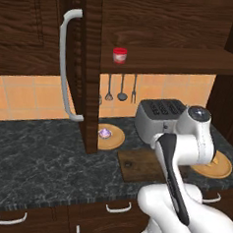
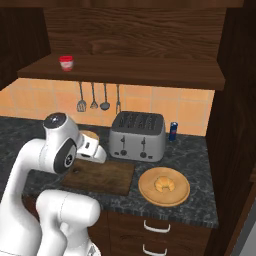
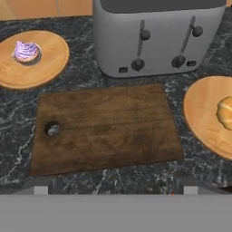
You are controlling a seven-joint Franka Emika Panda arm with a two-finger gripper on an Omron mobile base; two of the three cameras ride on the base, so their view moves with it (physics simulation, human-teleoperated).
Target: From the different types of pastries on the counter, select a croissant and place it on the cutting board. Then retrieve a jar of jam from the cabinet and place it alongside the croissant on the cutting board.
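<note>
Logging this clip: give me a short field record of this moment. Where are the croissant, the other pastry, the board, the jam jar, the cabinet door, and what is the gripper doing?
croissant: on the round plate right of the cutting board, untouched
purplish pastry: on the other round plate, left of the toaster
cutting board: bare, on the counter in front of the toaster
jar of jam: on the cabinet shelf
cabinet door: swung open
gripper: above the board, holding nothing, fingertips apart
</note>
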